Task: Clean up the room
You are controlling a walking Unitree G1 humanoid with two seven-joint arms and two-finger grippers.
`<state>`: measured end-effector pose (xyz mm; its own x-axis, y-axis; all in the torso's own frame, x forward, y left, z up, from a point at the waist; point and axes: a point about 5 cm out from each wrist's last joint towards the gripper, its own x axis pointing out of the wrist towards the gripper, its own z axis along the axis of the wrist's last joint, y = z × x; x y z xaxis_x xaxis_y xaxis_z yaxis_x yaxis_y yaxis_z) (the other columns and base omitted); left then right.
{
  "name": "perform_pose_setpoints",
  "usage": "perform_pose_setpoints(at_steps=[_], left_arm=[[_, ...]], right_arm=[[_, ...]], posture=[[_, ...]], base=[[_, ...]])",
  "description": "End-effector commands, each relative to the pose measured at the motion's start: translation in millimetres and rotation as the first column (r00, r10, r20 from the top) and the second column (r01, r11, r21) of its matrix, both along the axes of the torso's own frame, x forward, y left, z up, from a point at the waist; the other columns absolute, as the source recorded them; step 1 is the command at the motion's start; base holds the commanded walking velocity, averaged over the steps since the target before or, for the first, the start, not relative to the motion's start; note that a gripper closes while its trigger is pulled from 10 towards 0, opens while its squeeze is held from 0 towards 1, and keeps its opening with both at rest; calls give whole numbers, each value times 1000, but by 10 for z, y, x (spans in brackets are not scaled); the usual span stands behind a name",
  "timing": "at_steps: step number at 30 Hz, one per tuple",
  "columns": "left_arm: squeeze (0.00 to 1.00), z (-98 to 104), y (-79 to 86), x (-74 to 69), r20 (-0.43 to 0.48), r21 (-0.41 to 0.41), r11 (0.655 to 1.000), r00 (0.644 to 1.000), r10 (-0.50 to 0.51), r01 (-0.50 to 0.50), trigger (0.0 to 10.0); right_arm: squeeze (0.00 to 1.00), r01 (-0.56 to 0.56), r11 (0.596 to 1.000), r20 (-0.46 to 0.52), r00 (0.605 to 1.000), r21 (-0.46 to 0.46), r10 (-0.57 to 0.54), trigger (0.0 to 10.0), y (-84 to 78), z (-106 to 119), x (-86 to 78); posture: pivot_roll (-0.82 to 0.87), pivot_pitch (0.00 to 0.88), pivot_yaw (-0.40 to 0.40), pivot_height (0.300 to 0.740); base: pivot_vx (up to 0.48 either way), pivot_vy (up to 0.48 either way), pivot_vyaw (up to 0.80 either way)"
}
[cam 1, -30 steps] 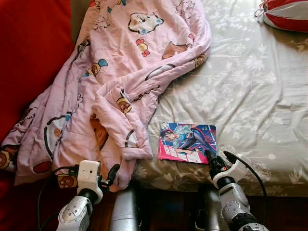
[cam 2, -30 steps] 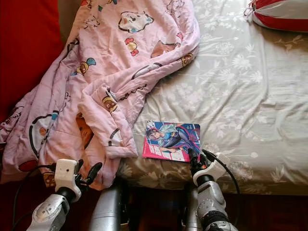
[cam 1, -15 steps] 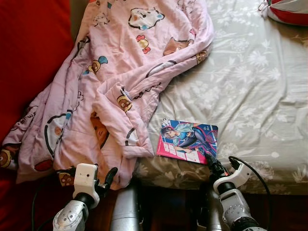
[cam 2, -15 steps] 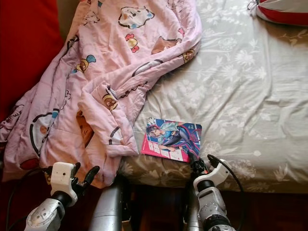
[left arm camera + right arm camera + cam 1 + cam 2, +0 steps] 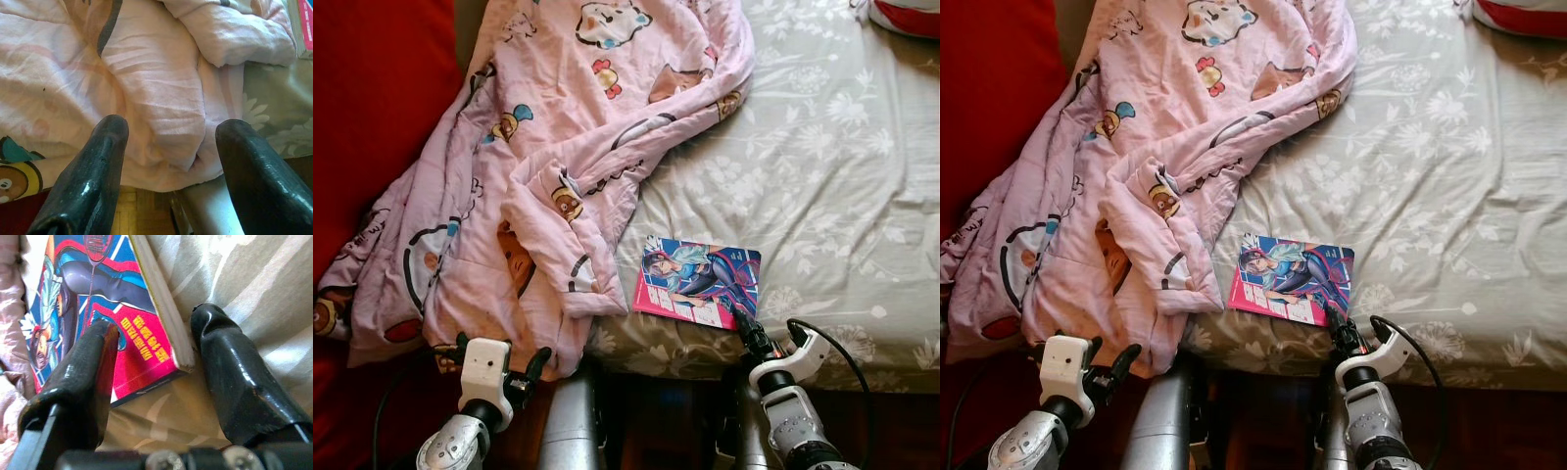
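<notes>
The right gripper (image 5: 154,377) sits at the near corner of the comic book (image 5: 698,284), which lies flat on the bed (image 5: 842,196) near its front edge, just beside the pink blanket (image 5: 538,176); its fingers are apart, one over the cover and one beside the page edge, so a good pick-up likely needs the outer finger worked under that corner before closing. The right wrist view reveals this straddle, which the head views hide. The left wrist view shows the left gripper (image 5: 171,161) spread open, facing the blanket's hanging fold.
</notes>
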<state>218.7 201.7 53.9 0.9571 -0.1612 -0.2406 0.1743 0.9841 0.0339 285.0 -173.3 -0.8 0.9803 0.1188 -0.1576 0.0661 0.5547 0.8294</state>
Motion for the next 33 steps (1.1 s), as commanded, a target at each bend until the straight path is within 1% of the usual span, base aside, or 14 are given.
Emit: perform_pose_setpoints(at_steps=[1, 2, 3, 11, 14, 19, 23, 24, 27, 28, 29, 32, 33], left_arm=[[0, -60, 72, -77, -45, 21, 1000, 999, 12, -11, 10000], [0, -60, 72, -77, -45, 21, 1000, 999, 12, -11, 10000], [0, -60, 73, -78, -45, 22, 1000, 999, 13, -12, 10000], [0, -67, 70, -74, -50, 21, 1000, 999, 13, -12, 10000], [0, -72, 64, -65, -51, 21, 1000, 999, 10, -8, 10000], [0, -81, 63, -69, -56, 28, 1000, 998, 6, -5, 10000], [0, -102, 55, -57, -58, 32, 999, 998, 2, 0, 10000], [0, -123, 44, -17, -59, 31, 1000, 998, 3, -2, 10000], [0, -131, 29, 28, -54, 31, 1000, 999, 1, 0, 10000], [0, -134, 21, 77, -49, 30, 1000, 999, 3, -1, 10000], [0, -134, 21, 77, -49, 30, 1000, 999, 3, -1, 10000], [0, -128, 13, 172, -36, 28, 1000, 999, 8, -7, 10000], [0, -130, 12, 197, -33, 27, 1000, 999, 11, -10, 10000]], right_arm=[[0, -59, 996, -56, 996, 66, 62, 3020, 220, -128, -105], [0, -59, 996, -56, 996, 66, 62, 3020, 220, -128, -105], [0, -61, 996, -53, 996, 69, 65, 0, 226, -122, -100], [0, -70, 994, -45, 996, 80, 74, 0, 230, -119, -101], [0, -53, 996, -51, 997, 78, 57, 0, 204, -132, -115], [0, -54, 995, -55, 997, 82, 59, 0, 215, -150, -137], [0, -34, 997, -66, 997, 74, 39, 0, 205, -156, -138], [0, -25, 998, -74, 997, 65, 30, 0, 199, -158, -134], [0, -10, 998, -71, 997, 68, 15, 0, 184, -147, -122], [0, 3, 998, -68, 998, 70, 2, 0, 166, -138, -112], [0, 3, 998, -68, 998, 70, 2, 0, 166, -138, -112], [0, 34, 999, -70, 997, 42, -31, 0, 106, -122, -95], [0, 44, 998, -70, 997, 34, -41, 0, 87, -117, -90]], posture=[[289, 390, 140, 611], [289, 390, 140, 611], [289, 390, 140, 611], [284, 385, 138, 611], [282, 381, 138, 611], [285, 379, 136, 611], [273, 373, 133, 611], [262, 355, 126, 611], [258, 346, 121, 611], [253, 335, 116, 611], [253, 335, 116, 611], [228, 293, 102, 611], [228, 293, 102, 611]], base=[[0, 0, 0], [0, 0, 0], [0, 0, 0], [0, 0, 0], [0, 0, 0], [0, 0, 0], [0, 0, 0], [0, 0, 0], [0, 0, 0], [0, 0, 0], [0, 0, 0], [0, 0, 0], [0, 0, 0]])
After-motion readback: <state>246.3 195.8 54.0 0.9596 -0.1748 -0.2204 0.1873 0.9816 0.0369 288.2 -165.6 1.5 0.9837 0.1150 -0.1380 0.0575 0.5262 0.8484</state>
